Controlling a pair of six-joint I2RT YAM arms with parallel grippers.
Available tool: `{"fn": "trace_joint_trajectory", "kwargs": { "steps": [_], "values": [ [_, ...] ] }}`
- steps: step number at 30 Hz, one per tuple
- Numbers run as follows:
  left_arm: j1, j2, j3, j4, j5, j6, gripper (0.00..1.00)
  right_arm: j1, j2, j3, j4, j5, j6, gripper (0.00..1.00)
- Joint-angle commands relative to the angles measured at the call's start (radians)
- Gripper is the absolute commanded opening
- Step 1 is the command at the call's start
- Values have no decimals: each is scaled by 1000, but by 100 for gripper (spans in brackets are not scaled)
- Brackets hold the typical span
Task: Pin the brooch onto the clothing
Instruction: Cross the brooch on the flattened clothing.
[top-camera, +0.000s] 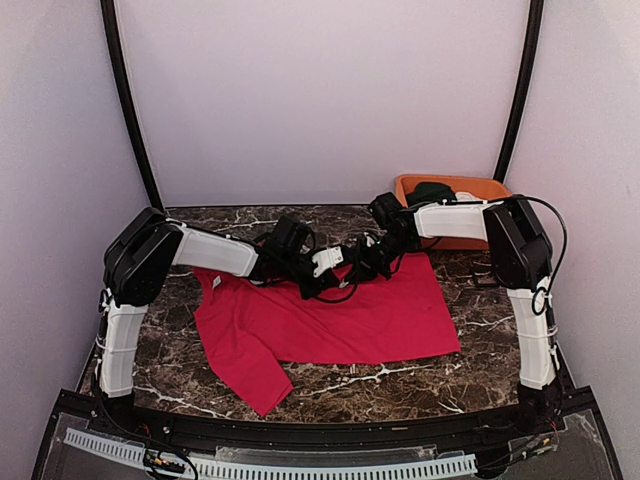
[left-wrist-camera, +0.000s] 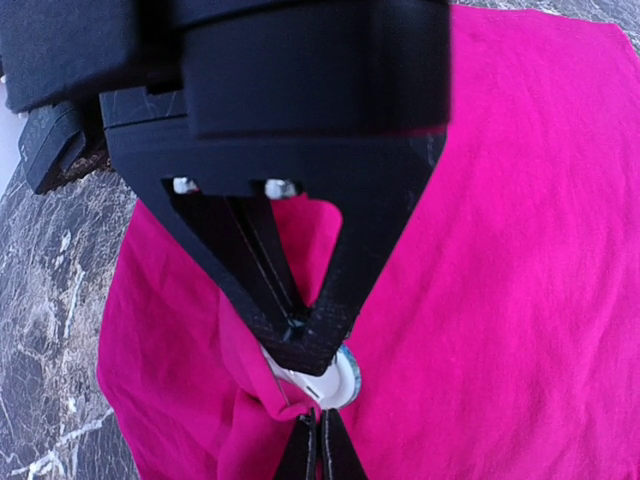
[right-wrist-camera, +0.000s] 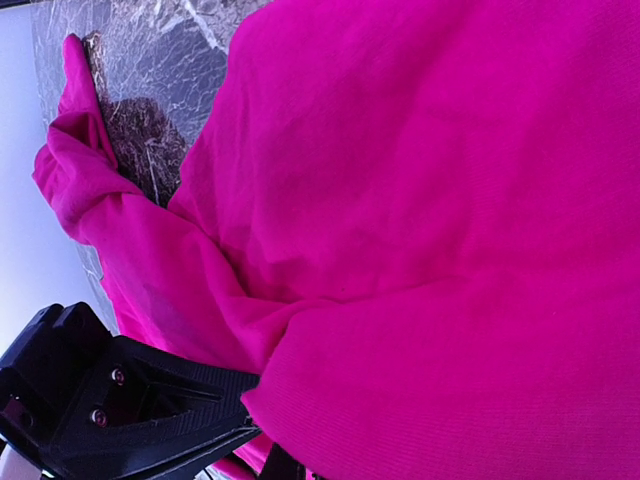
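The clothing (top-camera: 340, 320), a bright red T-shirt, lies spread on the marble table. Both grippers meet over its far edge. In the left wrist view my right gripper (left-wrist-camera: 305, 340) comes down from above, shut on the brooch (left-wrist-camera: 345, 385), a small round disc with a white back and a bluish rim. The brooch sits against a raised fold of the clothing (left-wrist-camera: 520, 250). My left gripper (left-wrist-camera: 320, 440) is shut just below it, tips pinching that fold. In the right wrist view the clothing (right-wrist-camera: 450, 200) drapes over the right fingers and hides the brooch.
An orange bin (top-camera: 478, 186) holding a dark green garment (top-camera: 432, 192) stands at the back right, just behind the right arm. Bare marble table (top-camera: 400, 385) shows in front of the shirt. The left gripper's black body (right-wrist-camera: 120, 400) fills the lower left of the right wrist view.
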Motion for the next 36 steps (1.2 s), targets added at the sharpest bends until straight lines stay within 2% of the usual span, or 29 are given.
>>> {"fn": "trace_joint_trajectory", "kwargs": {
  "steps": [1, 7, 12, 28, 32, 36],
  "values": [
    [7, -42, -30, 31, 49, -10, 1, -4, -22, -10, 22, -23, -32, 0],
    [20, -86, -86, 87, 95, 10, 1, -12, -28, -18, 37, -65, -100, 0],
    [22, -94, -88, 77, 95, 25, 2, -15, -42, -45, 77, -128, -154, 0],
    [36, -118, -104, 75, 94, 46, 4, -71, -138, -141, 145, -177, -228, 0],
    [36, -118, -103, 73, 86, 51, 5, -75, -163, -130, 96, -177, -232, 0],
    [36, -120, -104, 76, 62, 54, 6, -79, -179, -87, -46, -96, -229, 0]
  ]
}}
